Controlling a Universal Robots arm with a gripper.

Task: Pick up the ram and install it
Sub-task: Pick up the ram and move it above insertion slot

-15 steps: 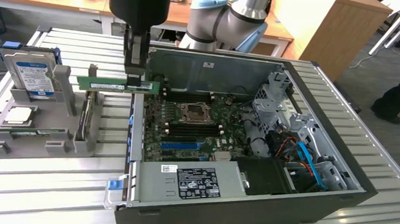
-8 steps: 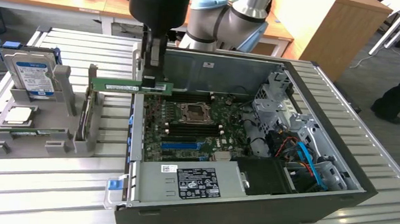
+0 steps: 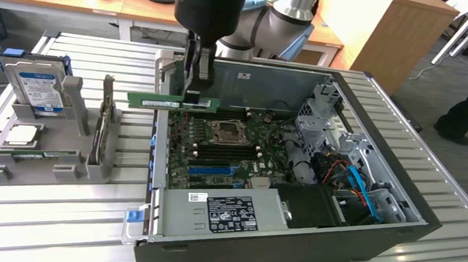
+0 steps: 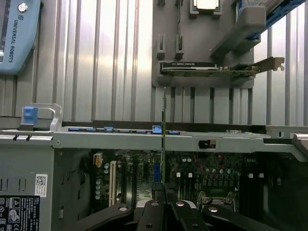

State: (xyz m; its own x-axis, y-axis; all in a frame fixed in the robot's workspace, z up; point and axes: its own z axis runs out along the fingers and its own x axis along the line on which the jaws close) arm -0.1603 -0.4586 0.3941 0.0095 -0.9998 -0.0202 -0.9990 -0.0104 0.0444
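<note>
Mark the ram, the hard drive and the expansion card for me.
the ram (image 3: pixel 157 101): exterior view, on its green board.
the hard drive (image 3: pixel 36 89): exterior view, on its blue label.
the expansion card (image 4: pixel 192 66): wrist view, on its dark cover, seen edge-on.

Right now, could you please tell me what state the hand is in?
Hand: closed, holding the green RAM stick above the open computer case.

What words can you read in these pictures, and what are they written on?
"UNIVERSAL ROBOTS": on the robot arm's blue cap.
Blue label on the hard drive: too blurred to read.
White sticker on the ram stick: too small to read.
Black label on the power box: too small to read.
Small barcode sticker beside it: too small to read.
</note>
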